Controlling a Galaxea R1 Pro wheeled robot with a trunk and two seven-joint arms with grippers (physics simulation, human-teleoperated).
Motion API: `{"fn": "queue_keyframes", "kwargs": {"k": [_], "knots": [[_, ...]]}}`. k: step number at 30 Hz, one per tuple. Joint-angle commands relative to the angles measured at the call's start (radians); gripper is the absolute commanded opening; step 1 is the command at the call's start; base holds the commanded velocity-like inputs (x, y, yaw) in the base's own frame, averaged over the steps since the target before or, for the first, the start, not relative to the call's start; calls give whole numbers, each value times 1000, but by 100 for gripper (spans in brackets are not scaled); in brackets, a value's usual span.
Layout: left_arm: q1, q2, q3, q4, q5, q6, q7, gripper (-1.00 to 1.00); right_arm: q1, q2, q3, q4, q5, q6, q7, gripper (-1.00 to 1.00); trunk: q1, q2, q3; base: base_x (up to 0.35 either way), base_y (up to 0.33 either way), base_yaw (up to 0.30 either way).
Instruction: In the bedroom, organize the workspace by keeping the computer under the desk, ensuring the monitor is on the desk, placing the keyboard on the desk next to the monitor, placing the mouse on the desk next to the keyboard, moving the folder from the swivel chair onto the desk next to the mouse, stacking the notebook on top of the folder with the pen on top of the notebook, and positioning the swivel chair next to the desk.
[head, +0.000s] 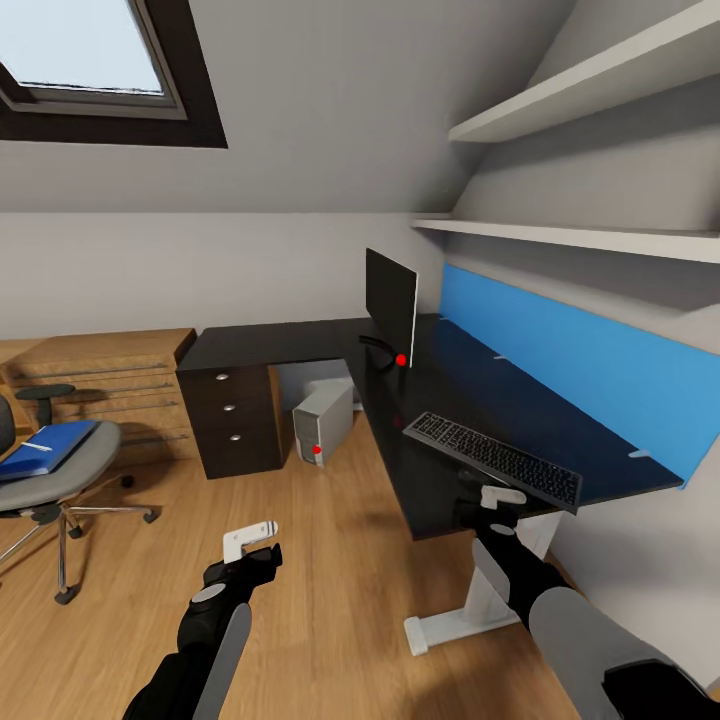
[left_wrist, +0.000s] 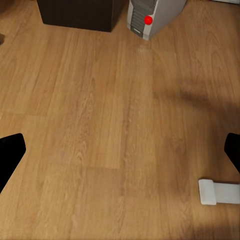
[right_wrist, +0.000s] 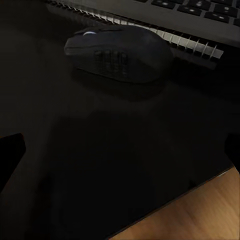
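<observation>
Your right gripper (head: 497, 497) hovers over the desk (head: 300, 345) edge, fingers spread, just short of the mouse (right_wrist: 117, 52), which lies beside the keyboard (head: 495, 458). Your left gripper (head: 250, 540) hangs open over the floor (left_wrist: 100, 125). The folder (head: 48, 447) lies on the chair (head: 60, 478); the computer (head: 322, 420) stands under the desk, the monitor (head: 391, 303) on it.

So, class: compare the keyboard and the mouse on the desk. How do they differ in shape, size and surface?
Shape: the keyboard is a long flat slab; the mouse is a rounded oval hump.
Size: the keyboard is far bigger than the mouse.
Surface: the keyboard carries rows of dark keys inside a silver-grey rim; the mouse is nearly black, with a small grid of side buttons.
Both rest side by side on the black desk.
</observation>
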Motion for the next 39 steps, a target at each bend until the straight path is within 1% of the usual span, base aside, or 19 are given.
{"fn": "queue_keyframes", "kwargs": {"k": [1, 8, 15, 29, 39], "knots": [[-1, 0, -1, -1, 11, 2, 10, 100, -1, -1, 9, -1, -8, 2, -7, 100, 0, -1, -1, 0, 0, 0], [-1, 0, -1, -1, 11, 2, 10, 100, -1, -1, 9, 2, -8, 0, -6, 100, 0, -1, -1, 8, 0, 0], [-1, 0, -1, -1, 11, 2, 10, 100, -1, -1, 9, 2, -8, 0, -6, 100, 0, -1, -1, 129, 0, 0], [-1, 1, -1, 0, 11, 2, 10, 100, -1, -1, 9, 2, -8, 0, -6, 100, 0, -1, -1, 68, 13, 0], [-1, 1, -1, 0, 11, 3, 10, 100, -1, -1, 9, 2, -8, 0, -6, 100, 0, -1, -1, 11, 2, 0]]}}
